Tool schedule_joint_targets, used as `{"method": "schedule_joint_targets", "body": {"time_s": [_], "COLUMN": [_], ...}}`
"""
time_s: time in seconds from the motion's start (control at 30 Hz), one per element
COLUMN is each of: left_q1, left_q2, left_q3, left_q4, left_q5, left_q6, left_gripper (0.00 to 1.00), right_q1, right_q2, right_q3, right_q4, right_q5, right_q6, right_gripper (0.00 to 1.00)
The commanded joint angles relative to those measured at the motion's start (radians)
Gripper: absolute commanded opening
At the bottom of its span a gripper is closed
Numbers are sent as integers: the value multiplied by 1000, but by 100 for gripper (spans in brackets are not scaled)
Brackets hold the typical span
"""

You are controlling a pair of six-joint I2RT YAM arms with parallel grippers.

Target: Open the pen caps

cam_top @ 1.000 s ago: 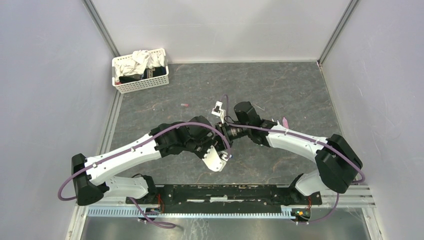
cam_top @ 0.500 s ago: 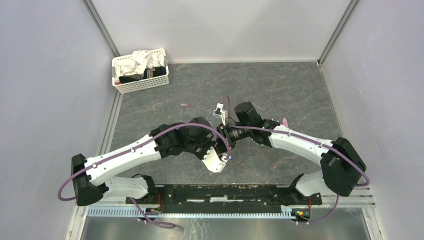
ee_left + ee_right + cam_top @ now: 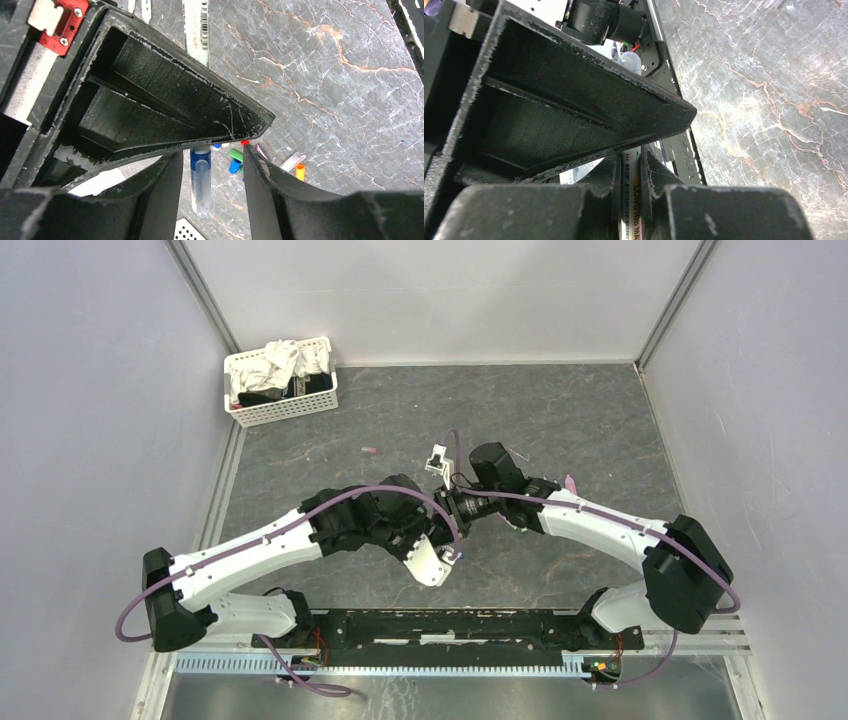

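Observation:
My right gripper (image 3: pixel 455 512) is shut on a white pen barrel (image 3: pixel 630 200) with printed text; its jaws (image 3: pixel 629 170) clamp it tightly. The pen's blue cap (image 3: pixel 201 175), with a clear clip, hangs between the fingers of my left gripper (image 3: pixel 212 172), which stand apart on either side without touching it. The barrel (image 3: pixel 196 30) also shows in the left wrist view. In the top view my left gripper (image 3: pixel 447 548) meets the right one mid-table. Loose pen caps lie on the table below: green (image 3: pixel 236 155), blue (image 3: pixel 233 166), orange (image 3: pixel 300 171), red (image 3: pixel 244 143).
A white basket (image 3: pixel 325 392) with crumpled white items stands at the back left. Small pink pieces lie on the grey marbled table (image 3: pixel 369 451) and near the right arm (image 3: pixel 571 484). A black rail (image 3: pixel 450 625) runs along the near edge.
Both grippers have shifted slightly, and the left gripper's fingers have opened. The pen stays in the right gripper.

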Motion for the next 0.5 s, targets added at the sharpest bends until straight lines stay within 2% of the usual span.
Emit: {"method": "schedule_joint_targets", "body": {"time_s": [0.0,0.07,0.13,0.23,0.3,0.4,0.47], "left_q1": [-5,-6,-6,-5,-6,-6,-6], "left_q2": [6,7,13,26,29,35,37], "left_q3": [19,19,25,36,40,47,53], "left_q4": [25,34,35,28,24,16,8], "left_q5": [12,8,5,6,11,19,25], "left_q6": [-29,-25,-25,-28,-27,-28,-22], "left_gripper": [52,47,39,16,4,2,2], "right_q1": [0,0,0,0,1,0,0], "right_q2": [-25,-26,-22,-21,-23,-11,6], "right_q3": [27,20,17,9,-6,-7,12], "right_q4": [58,58,83,111,154,193,190], "right_q5": [-38,-53,-65,-80,-83,-68,-54], "right_q6": [28,35,38,51,84,118,119], "right_gripper": [0,0,0,1,7,29,33]}}
